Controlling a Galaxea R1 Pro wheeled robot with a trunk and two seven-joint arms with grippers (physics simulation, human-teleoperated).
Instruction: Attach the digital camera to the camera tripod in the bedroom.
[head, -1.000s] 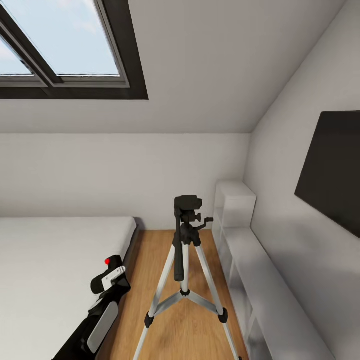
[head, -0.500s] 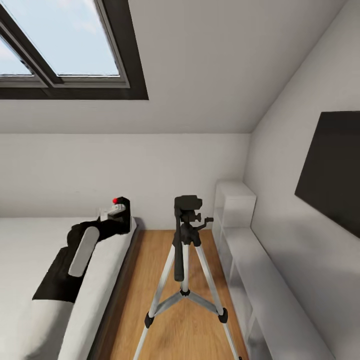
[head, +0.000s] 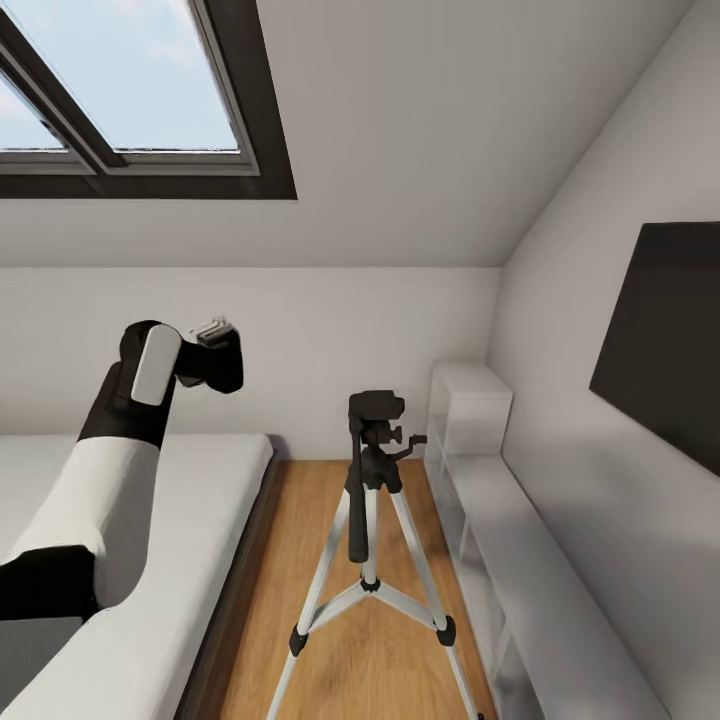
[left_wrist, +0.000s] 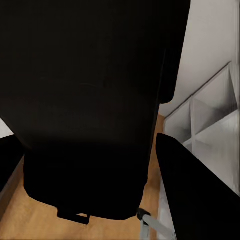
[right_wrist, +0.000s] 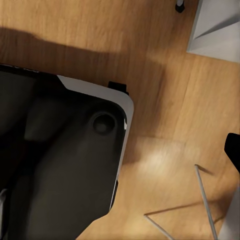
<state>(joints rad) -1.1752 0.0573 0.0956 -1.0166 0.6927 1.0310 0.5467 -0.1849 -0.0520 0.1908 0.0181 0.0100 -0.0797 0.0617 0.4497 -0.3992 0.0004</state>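
The left end effector (head: 222, 362) is up in the air over the bed (head: 200, 520), at about 10 o'clock from the top of the camera tripod (head: 372, 500). It grips the digital camera (left_wrist: 85, 110), a big black box between its two dark fingers (left_wrist: 192, 195). The camera is well apart from the tripod. The tripod stands on the wood floor (head: 390, 660), between the bed and the white shelf (head: 500, 560). A black TV (head: 665, 340) hangs on the wall at 3 o'clock. The right end effector points down at the wood floor.
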